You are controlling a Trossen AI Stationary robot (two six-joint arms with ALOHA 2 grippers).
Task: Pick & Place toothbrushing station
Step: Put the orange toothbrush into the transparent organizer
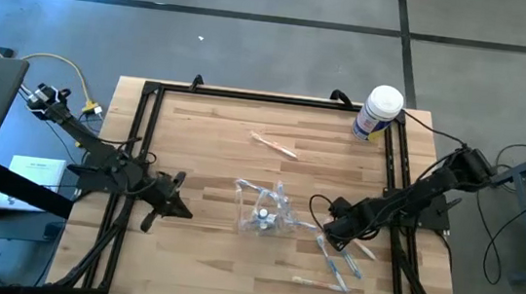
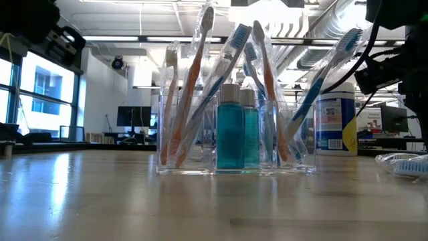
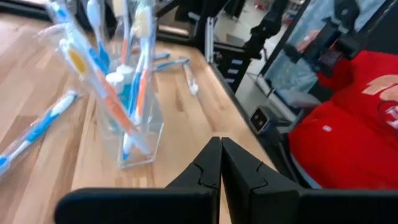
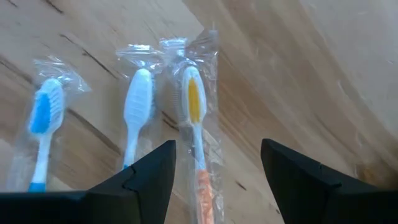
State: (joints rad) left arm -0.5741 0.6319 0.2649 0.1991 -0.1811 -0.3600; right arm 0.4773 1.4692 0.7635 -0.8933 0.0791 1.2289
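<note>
The toothbrushing station (image 1: 263,214) stands mid-table (image 1: 201,268) holding two blue bottles (image 2: 231,134). Right gripper (image 4: 217,165), fingers apart, hovers over three wrapped toothbrushes (image 4: 193,118) near the right edge; left gripper (image 1: 179,202) pinched together by the left edge.

Bright overhead light, table (image 2: 100,194) glare, blurred left-wrist view.

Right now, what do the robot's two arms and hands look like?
Both arms are dark and slender. The left arm has a yellow cable at its base, and a black cable loops beside the right arm. The left hand and the right hand each have two dark, angular, wedge-shaped fingers.
</note>
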